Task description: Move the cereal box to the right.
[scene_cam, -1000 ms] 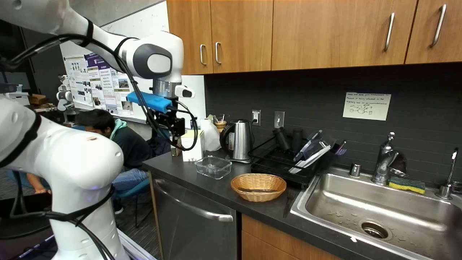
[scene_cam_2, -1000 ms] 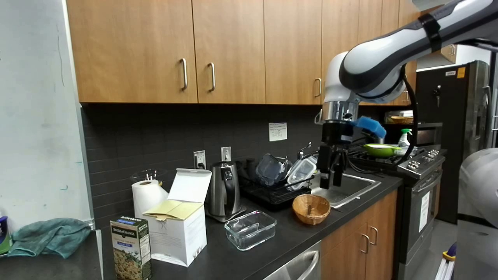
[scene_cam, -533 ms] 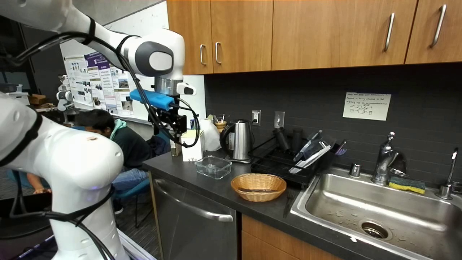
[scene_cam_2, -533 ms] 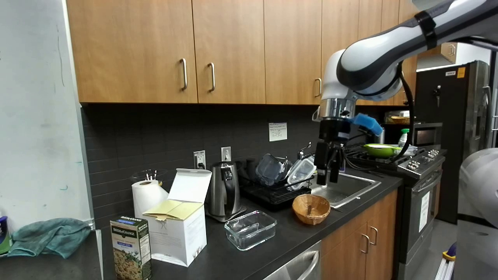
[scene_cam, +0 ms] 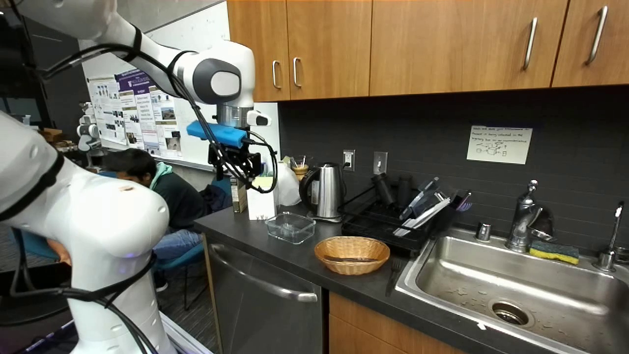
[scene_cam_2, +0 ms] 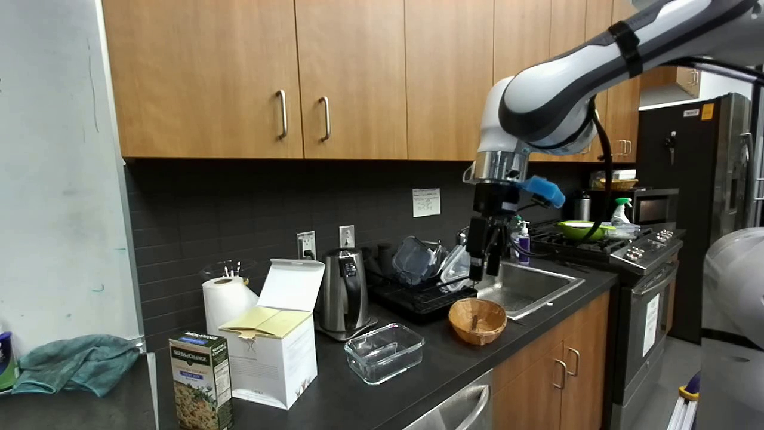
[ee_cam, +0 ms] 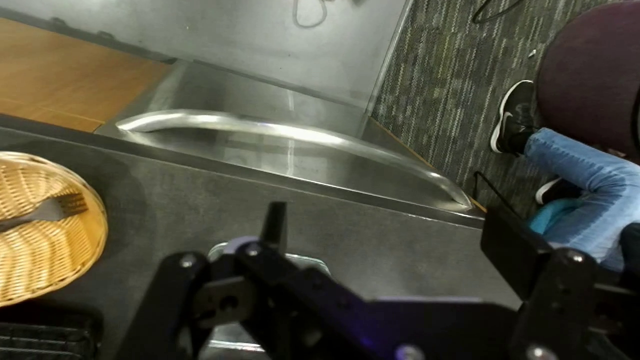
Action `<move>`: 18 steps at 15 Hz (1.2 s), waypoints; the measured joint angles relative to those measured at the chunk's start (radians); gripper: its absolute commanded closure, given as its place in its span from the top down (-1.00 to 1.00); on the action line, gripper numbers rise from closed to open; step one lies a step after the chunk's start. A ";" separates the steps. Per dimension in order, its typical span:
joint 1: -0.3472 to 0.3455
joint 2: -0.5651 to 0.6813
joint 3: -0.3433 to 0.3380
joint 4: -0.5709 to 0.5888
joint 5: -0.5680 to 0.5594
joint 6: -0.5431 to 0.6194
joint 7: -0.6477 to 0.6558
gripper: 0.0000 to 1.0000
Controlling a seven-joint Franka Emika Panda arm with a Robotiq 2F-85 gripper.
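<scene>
Cereal box (scene_cam_2: 195, 382) looks light, stiff but crushable; I'd take its narrow sides gently. The gripper (ee_cam: 387, 235) stands spread, empty.

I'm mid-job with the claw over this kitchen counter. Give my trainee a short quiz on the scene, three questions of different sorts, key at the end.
1. Fill in: the tan rounded wicker basket holds a dark (blank).
2. True or false: the black two-fingered claw has something in its grip.
3. Compare: of the square white cardboard box with its lid raised and the narrow brownish printed cardboard carton, which stands nearer the tall steel kettle?

Key
1. Fork.
2. False; its jaws stand open with nothing between them.
3. The white box.
</scene>
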 measured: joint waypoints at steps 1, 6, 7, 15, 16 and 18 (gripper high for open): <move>0.004 0.018 0.001 0.010 0.000 0.013 -0.011 1.00; 0.030 0.129 0.005 0.066 0.000 0.067 -0.058 1.00; 0.036 0.153 0.006 0.079 0.000 0.077 -0.068 1.00; 0.082 0.335 0.034 0.203 0.004 0.131 -0.130 1.00; 0.088 0.352 0.040 0.220 0.009 0.133 -0.136 1.00; 0.097 0.384 0.056 0.255 0.021 0.133 -0.148 1.00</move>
